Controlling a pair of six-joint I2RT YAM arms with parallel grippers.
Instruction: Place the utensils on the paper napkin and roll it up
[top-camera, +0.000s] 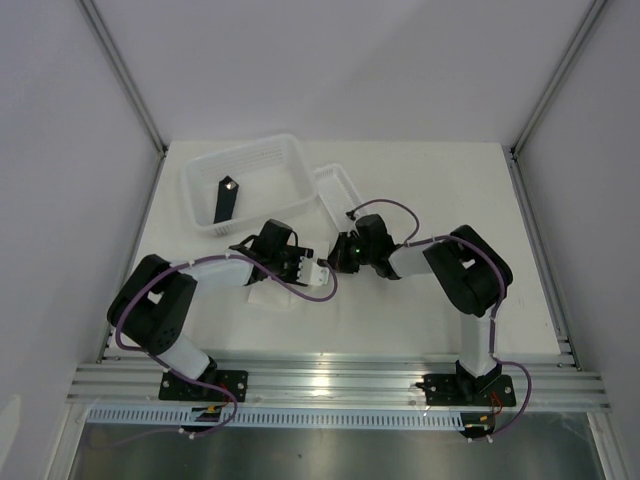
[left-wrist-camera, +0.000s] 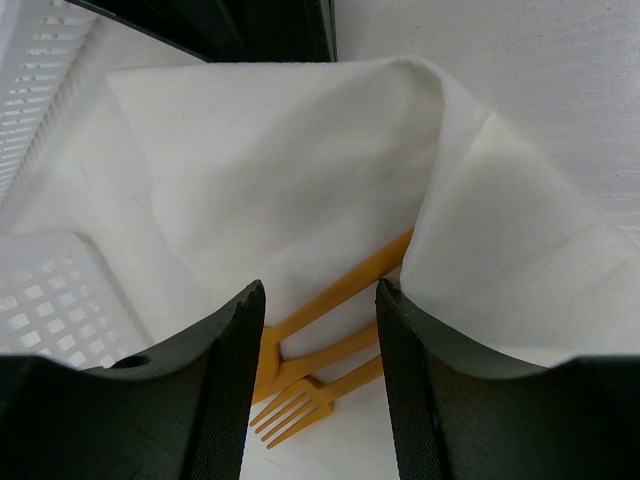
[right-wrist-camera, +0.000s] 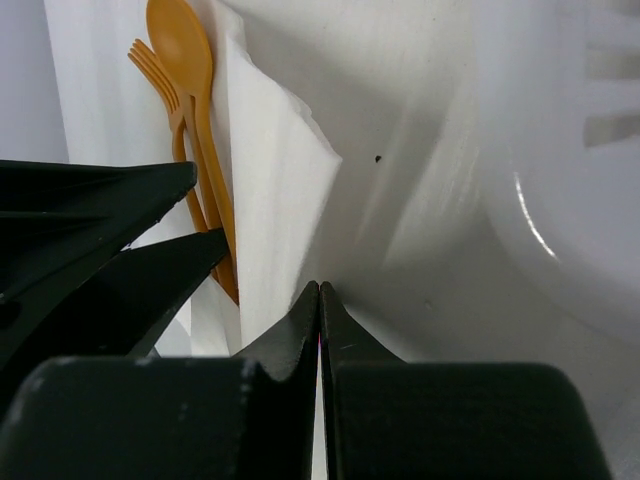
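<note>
The orange utensils (left-wrist-camera: 335, 295) lie side by side on the white paper napkin (left-wrist-camera: 260, 170), with the fork's tines (left-wrist-camera: 290, 410) nearest the camera. My left gripper (left-wrist-camera: 320, 340) is open and its jaws straddle the utensils without touching them. The napkin's right part (left-wrist-camera: 500, 250) is lifted and folded over the handles. In the right wrist view the spoon (right-wrist-camera: 180, 40) and fork (right-wrist-camera: 152, 62) stick out from under this raised flap (right-wrist-camera: 275, 200). My right gripper (right-wrist-camera: 320, 288) is shut, pinching the flap's edge. The grippers (top-camera: 310, 270) (top-camera: 337, 256) meet at mid-table.
A large white tray (top-camera: 250, 152) at the back left holds a black flat bar (top-camera: 227, 198). A smaller white tray (top-camera: 340, 185) stands just behind the grippers, close to the right gripper (right-wrist-camera: 570, 200). Tray mesh (left-wrist-camera: 40, 300) borders the napkin's back side.
</note>
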